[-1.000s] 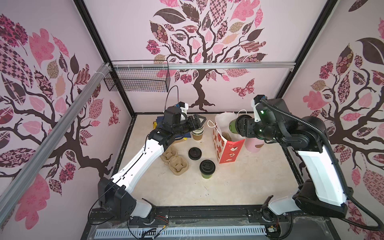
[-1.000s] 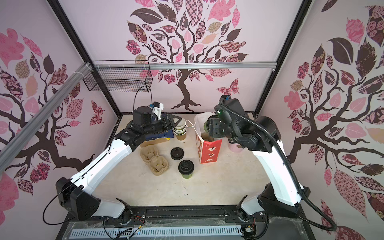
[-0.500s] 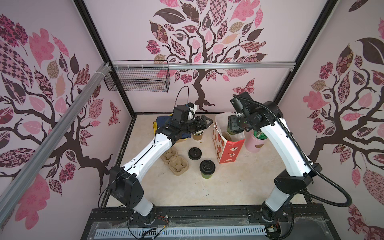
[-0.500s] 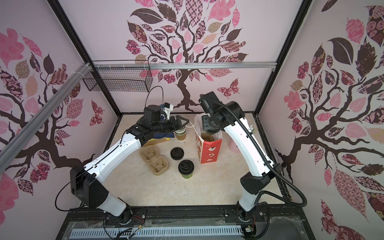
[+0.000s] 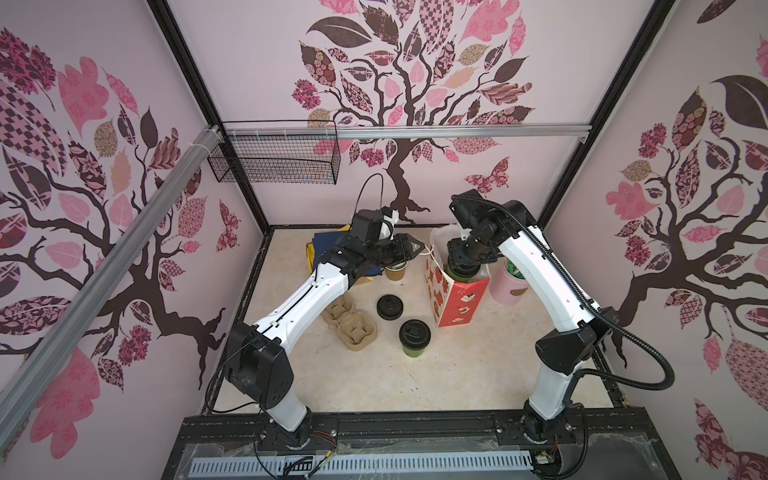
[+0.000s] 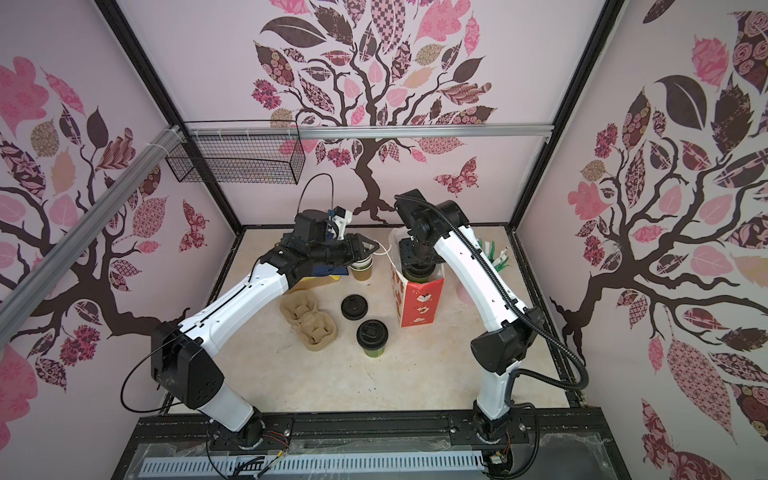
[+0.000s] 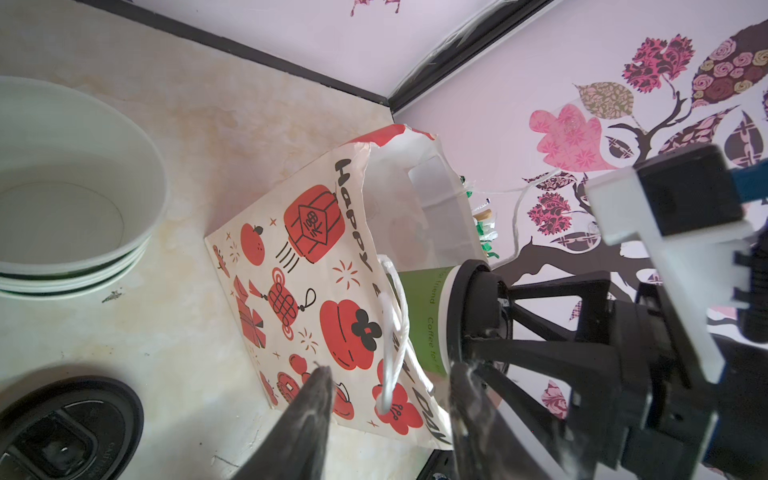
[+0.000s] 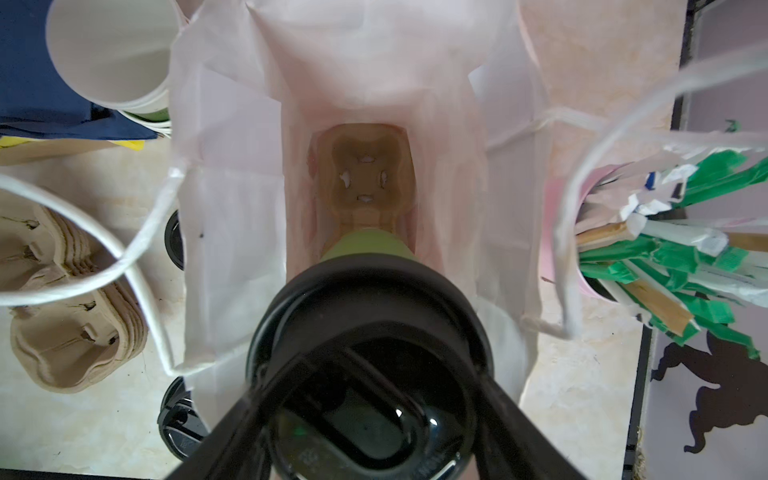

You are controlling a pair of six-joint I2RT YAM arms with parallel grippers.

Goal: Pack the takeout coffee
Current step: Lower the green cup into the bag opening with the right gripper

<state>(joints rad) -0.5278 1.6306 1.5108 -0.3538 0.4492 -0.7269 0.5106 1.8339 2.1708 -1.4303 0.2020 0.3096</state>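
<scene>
Two green cups in play! The first cup (image 8: 365, 245) hangs lid-up in the right gripper (image 8: 370, 415), fingers (image 8: 503, 419) clamped on opposite edges of its black lid (image 8: 365, 316). Its body dips into the red bag (image 5: 457, 299) toward the 6 o'clock end of the mouth, with a carrier (image 8: 365, 178) waiting below. The second cup (image 5: 414, 336) stands on the table (image 5: 457, 374) at the bag's 7 o'clock. It's thin paper, light and crushable, and that lid could pop, so a hold just under the rim looks safer to me. The left gripper (image 7: 388, 386) sits at the bag's 9 o'clock, fingers apart, the white handle cord (image 7: 388, 332) between them, not yet pinched.
</scene>
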